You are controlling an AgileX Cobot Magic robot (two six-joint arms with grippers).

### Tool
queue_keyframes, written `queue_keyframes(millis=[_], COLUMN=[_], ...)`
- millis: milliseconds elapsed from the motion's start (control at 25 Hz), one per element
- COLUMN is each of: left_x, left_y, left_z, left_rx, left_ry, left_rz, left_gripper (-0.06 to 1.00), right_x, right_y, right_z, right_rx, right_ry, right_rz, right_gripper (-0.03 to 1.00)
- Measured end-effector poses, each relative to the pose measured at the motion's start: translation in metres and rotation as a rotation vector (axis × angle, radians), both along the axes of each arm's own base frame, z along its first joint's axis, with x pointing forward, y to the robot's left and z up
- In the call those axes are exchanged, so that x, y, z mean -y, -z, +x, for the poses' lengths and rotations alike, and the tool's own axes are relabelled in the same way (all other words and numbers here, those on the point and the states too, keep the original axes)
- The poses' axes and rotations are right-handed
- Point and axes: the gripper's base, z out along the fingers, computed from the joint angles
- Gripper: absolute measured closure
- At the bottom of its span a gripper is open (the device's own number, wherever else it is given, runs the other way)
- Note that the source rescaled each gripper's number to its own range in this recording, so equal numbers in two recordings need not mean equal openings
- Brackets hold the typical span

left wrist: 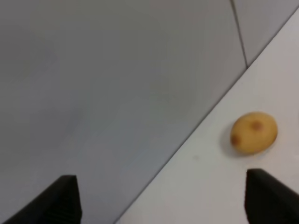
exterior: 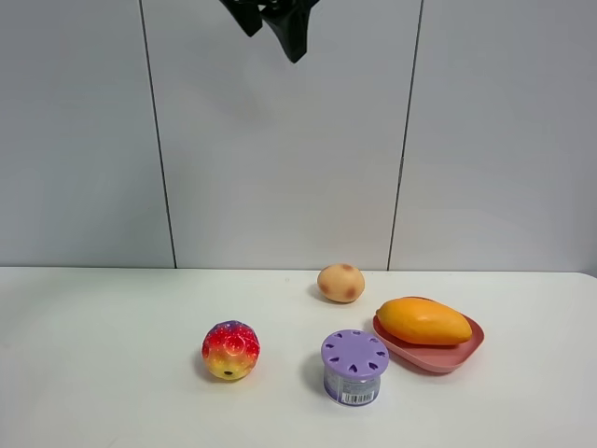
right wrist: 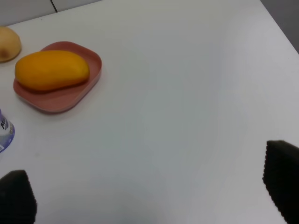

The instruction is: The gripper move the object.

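Your mango (exterior: pixel 424 320) lies on its side in the pink plate (exterior: pixel 466 353), at the lower right of the exterior view. It rests there freely with nothing holding it, and its long axis runs roughly across the frame. The potato (exterior: pixel 340 282) sits just behind and to the left of the plate. The can (exterior: pixel 354 366) stands just left of the plate, in front. The strawberry ball (exterior: pixel 230 350) is well apart, lower centre-left.

Your right gripper (right wrist: pixel 149 189) has its jaws spread wide and grips nothing. Its camera looks down on the mango and plate, so this arm seems the better placed to make the grasp. Your left gripper (left wrist: pixel 166 198) is also wide open and empty. It faces the wall (left wrist: pixel 93 84) and the potato, and it is moving.

A black claw (exterior: pixel 275 28) hangs at the top centre of the exterior view, high above the table (exterior: pixel 93 373). It belongs to your left arm.

Nothing has been grasped yet. When you go in, close across the mango's narrow width so the plate rim and can stay clear of the fingers.
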Motion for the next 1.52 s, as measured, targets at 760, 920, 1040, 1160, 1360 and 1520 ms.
queue_keyframes(millis=[760,920,1040,1160,1360,1520], left_x=[-0.207,-0.229,-0.240,-0.248,-0.257,-0.262], left_y=[0.050,0.051,0.057,0.069,0.099,0.120], left_z=[-0.165,-0.221,-0.265,-0.311,-0.362,-0.387], left_rx=[-0.347,-0.274,-0.200,-0.081,0.080,0.128], left_ry=[-0.435,-0.477,-0.499,-0.493,-0.481,-0.519], left_rz=[-0.055,-0.138,-0.191,-0.246,-0.311,-0.368], left_gripper=[0.77,0.77,0.77,0.77,0.76,0.76], right_x=[0.000,0.000,0.000,0.000,0.000,0.000], right_y=[0.000,0.000,0.000,0.000,0.000,0.000], right_z=[0.000,0.000,0.000,0.000,0.000,0.000], right_rx=[0.000,0.000,0.000,0.000,0.000,0.000], right_ry=[0.000,0.000,0.000,0.000,0.000,0.000], right_rz=[0.000,0.000,0.000,0.000,0.000,0.000], right_gripper=[-0.03,-0.03,-0.03,-0.03,-0.03,-0.03])
